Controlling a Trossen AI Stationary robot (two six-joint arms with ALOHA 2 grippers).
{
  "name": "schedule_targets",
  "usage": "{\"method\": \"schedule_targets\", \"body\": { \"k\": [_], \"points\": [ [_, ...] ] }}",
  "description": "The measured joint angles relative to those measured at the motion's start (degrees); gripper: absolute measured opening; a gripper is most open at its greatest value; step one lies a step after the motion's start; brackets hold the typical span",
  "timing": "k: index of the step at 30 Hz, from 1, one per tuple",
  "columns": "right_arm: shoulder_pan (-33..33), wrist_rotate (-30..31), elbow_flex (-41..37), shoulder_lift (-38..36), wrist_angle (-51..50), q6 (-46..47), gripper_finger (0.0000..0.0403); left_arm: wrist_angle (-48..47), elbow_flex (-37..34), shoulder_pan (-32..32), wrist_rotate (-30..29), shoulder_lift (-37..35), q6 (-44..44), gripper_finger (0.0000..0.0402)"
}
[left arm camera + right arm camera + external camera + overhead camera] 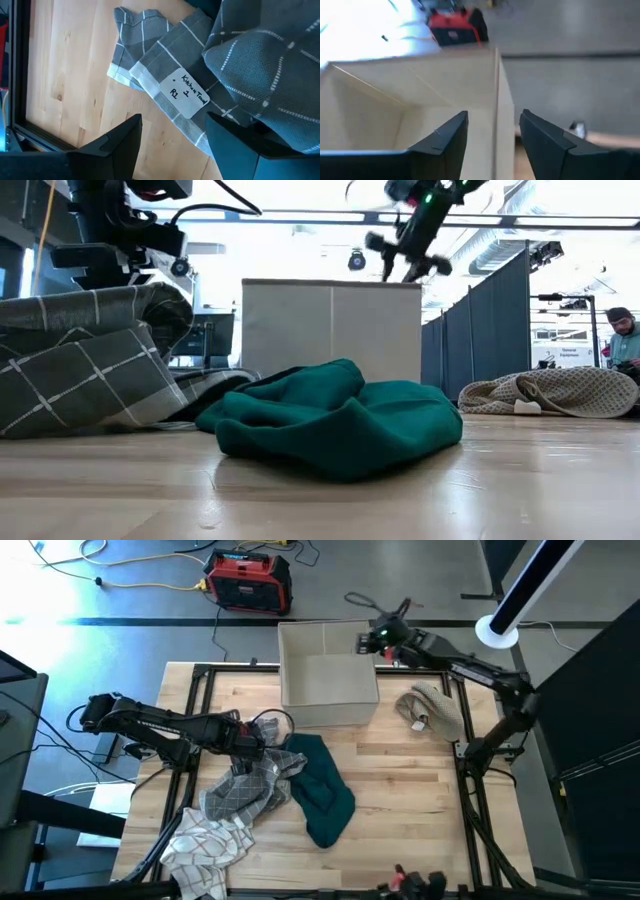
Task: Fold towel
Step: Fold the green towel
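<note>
At the lower left of the high view we see a grey checked towel crumpled on the desk, a green towel beside it. Our left gripper hovers over the grey cloth, jaws apart, empty. Farther up, our right gripper hangs over the box, jaws open, holding nothing.

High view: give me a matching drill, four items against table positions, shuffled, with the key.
Items:
1. dark green crumpled towel
2. beige open fabric bin
3. grey checked kitchen towel
4. tan knit cloth

Places:
A. far edge, middle, under the right tool
B. right side, beside the bin
C. table centre
D. left of centre, by the left tool

Pairs: 1-C, 2-A, 3-D, 4-B
</note>
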Motion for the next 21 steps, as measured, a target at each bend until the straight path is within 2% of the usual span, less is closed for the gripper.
{"method": "schedule_targets", "body": {
  "k": [5,7,13,17,18,19,21],
  "points": [
    [-0.19,-1.23,2.21,-7.75,-1.97,-7.32,0.0167,0.29,0.02,0.00,-0.29,0.00,0.42,0.0209],
    [0.11,-2.89,2.34,-10.78,-3.77,-7.90,0.0167,0.19,0.02,0.00,1.57,0.00,0.44,0.0209],
    [0.13,-13.43,2.32,-18.38,-14.65,-9.53,0.0167,0.11,0.04,-0.45,20.44,0.00,4.14,0.0209],
    [1.33,-16.20,2.32,-21.41,-23.28,-10.10,0.0167,3.50,0.04,-2.69,33.27,0.00,0.78,0.0209],
    [1.74,-16.14,2.32,-21.91,-24.86,-10.10,0.0167,5.56,0.04,-4.13,34.72,0.00,0.35,0.0209],
    [2.14,-16.01,2.32,-22.32,-26.26,-10.09,0.0167,7.46,0.04,-5.67,35.04,0.00,-0.02,0.0209],
    [3.06,-15.02,2.10,-23.04,-27.68,-9.93,0.0167,10.30,0.04,-8.67,30.21,0.37,0.75,0.0209]
  ]
}}
